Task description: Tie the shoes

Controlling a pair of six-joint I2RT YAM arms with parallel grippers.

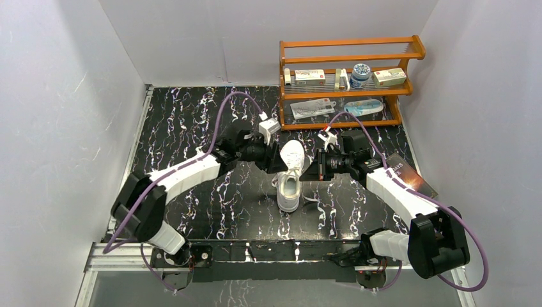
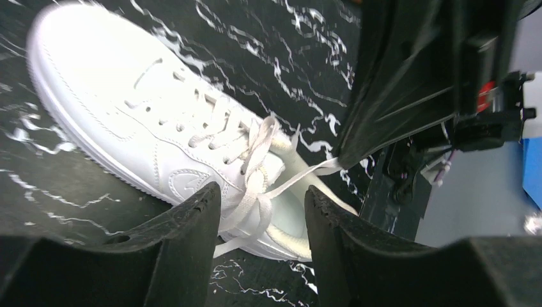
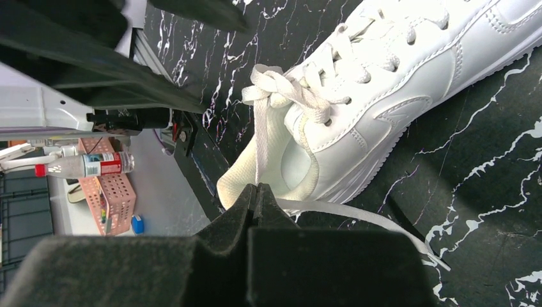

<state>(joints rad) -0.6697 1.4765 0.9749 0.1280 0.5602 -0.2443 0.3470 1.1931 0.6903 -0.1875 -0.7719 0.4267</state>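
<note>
The white sneaker (image 1: 289,185) lies mid-table, toe toward the back; it also shows in the left wrist view (image 2: 128,109) and the right wrist view (image 3: 396,83). My right gripper (image 3: 256,187) is shut on a thin white lace (image 3: 258,141) that runs taut from its tips to the crossed laces at the shoe's top eyelets. In the top view it (image 1: 311,171) sits at the shoe's right side. My left gripper (image 2: 262,204) is open, its fingers (image 2: 192,220) straddling the crossed laces (image 2: 255,185) above the collar. In the top view it (image 1: 279,163) is at the shoe's left.
A wooden rack (image 1: 348,83) with boxes and a jar stands at the back right. A dark paperback (image 1: 409,173) lies under the right arm. A loose lace end (image 3: 364,214) trails on the marbled table (image 1: 192,121). White walls close three sides.
</note>
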